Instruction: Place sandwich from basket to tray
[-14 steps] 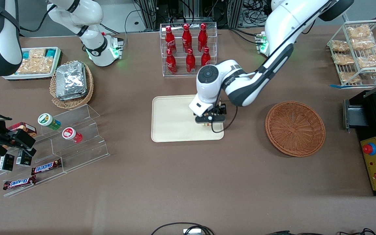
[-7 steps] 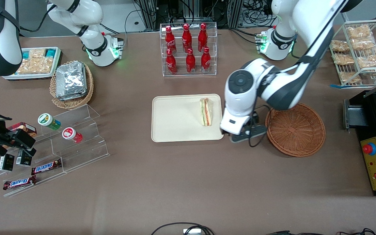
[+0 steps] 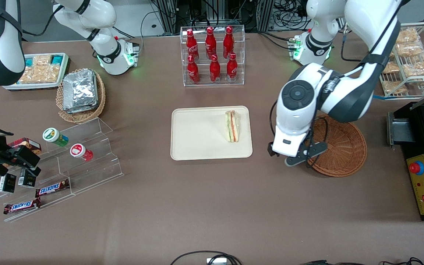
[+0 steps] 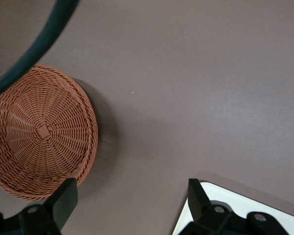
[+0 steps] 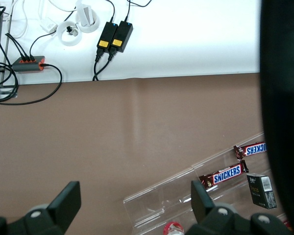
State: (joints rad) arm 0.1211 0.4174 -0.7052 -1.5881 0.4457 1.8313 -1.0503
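One second on from hovering low over the tray (image 3: 197,147), the gripper (image 3: 300,156) has swung clear and now hangs above the table between tray and basket (image 3: 344,151), overlapping the basket's near rim. Its fingers (image 4: 198,198) stand spread apart with nothing between them. Well off to its side, toward the parked arm's end, the sandwich (image 3: 233,126) lies on the tray by the edge closest to the gripper. Just beside the gripper, the basket holds nothing, so the transfer looks complete.
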